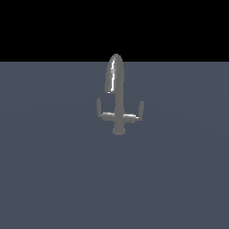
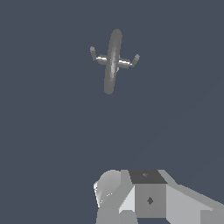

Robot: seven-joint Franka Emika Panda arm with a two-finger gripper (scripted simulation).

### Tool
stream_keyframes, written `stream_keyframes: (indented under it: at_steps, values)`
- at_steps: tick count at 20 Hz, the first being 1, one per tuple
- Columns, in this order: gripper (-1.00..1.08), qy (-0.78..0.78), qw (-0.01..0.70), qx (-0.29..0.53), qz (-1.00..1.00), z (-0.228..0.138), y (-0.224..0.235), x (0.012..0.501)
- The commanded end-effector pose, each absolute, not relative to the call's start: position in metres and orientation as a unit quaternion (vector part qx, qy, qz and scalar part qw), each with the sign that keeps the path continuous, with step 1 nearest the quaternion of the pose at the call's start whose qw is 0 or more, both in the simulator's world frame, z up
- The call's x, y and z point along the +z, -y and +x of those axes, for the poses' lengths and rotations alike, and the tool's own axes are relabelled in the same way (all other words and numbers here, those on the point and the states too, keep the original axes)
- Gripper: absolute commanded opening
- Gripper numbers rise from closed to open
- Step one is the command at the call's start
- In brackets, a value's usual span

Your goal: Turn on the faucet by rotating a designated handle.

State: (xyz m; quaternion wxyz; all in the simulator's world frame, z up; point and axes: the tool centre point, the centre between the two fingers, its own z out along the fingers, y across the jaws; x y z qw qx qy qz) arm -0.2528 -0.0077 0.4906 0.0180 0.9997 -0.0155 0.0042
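The faucet point(image 1: 118, 96) is a small grey metal tap standing on the flat grey-blue floor, with a tall arched spout whose end droops towards the exterior view's left. Two L-shaped levers branch from its post. The handle point(image 1: 137, 112) is the lever on the exterior view's right, with its tip turned up. The wrist view shows the faucet point(image 2: 112, 61) from above and far off, and the handle point(image 2: 132, 60) there is the lever with the paler tip. My gripper shows only in the wrist view, and nothing touches the faucet.
A pale grey blocky part of the arm point(image 2: 148, 197) fills the near edge of the wrist view. The twin lever point(image 1: 100, 109) sticks out on the spout-tip side. Black background lies beyond the floor's far edge point(image 1: 44, 61).
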Motion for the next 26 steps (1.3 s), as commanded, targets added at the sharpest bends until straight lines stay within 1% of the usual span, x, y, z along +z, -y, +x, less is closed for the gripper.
stream_keyframes:
  at_steps: [1,7,13,18,26]
  values:
    - [-1.00,0.016,0.018,0.004,1.000,-0.253,0.008,0.491]
    - [-1.00,0.020,0.007,0.000,1.000,-0.247,0.011,0.489]
    - [-1.00,0.035,-0.026,-0.010,0.999,-0.230,0.022,0.483]
    - [-1.00,0.054,-0.069,-0.025,0.996,-0.208,0.036,0.474]
    - [-1.00,0.093,-0.160,-0.055,0.981,-0.164,0.065,0.449]
